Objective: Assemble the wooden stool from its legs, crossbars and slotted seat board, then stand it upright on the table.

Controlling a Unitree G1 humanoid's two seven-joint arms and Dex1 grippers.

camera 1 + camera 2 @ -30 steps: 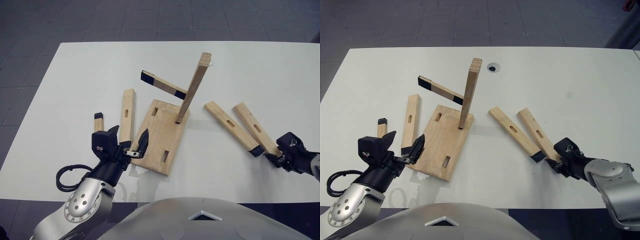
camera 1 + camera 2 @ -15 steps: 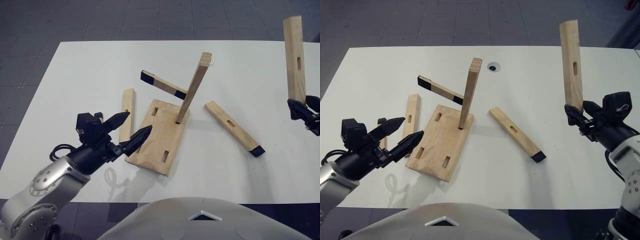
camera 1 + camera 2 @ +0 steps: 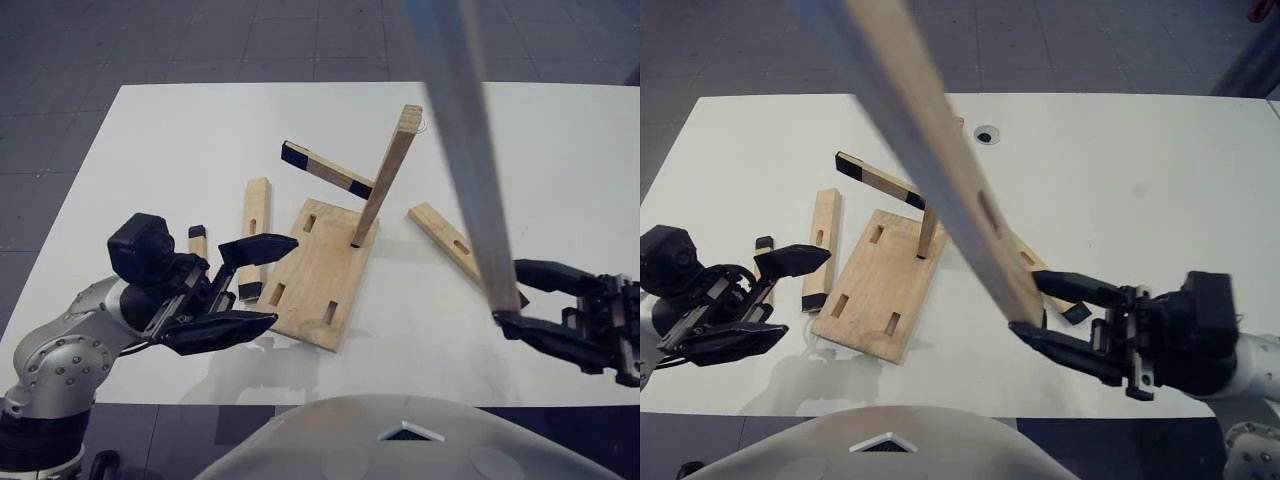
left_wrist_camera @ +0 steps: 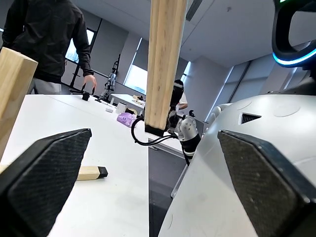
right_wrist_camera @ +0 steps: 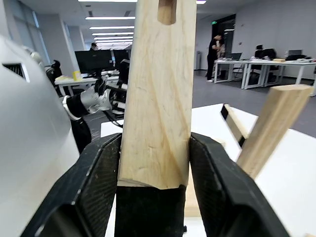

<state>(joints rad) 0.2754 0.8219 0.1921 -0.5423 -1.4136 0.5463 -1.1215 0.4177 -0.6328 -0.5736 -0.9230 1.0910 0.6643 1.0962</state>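
The slotted seat board lies flat at mid-table. One leg stands tilted in a slot of it, with a black-tipped crossbar sticking out to the left. My right gripper is shut on the lower end of a second slotted leg, which it holds high above the table, leaning up and left; the right wrist view shows this leg clamped between the fingers. My left gripper hovers open and empty over the board's left edge, its pads wide apart.
A slotted leg and a short black-tipped piece lie on the white table left of the board. Another slotted leg lies right of the board, partly hidden by the held leg. The table's far half is bare.
My right gripper picked a leg off the table's right side, raised it, and swung it inward and nearer the head. My left gripper rose off the table and stayed open.
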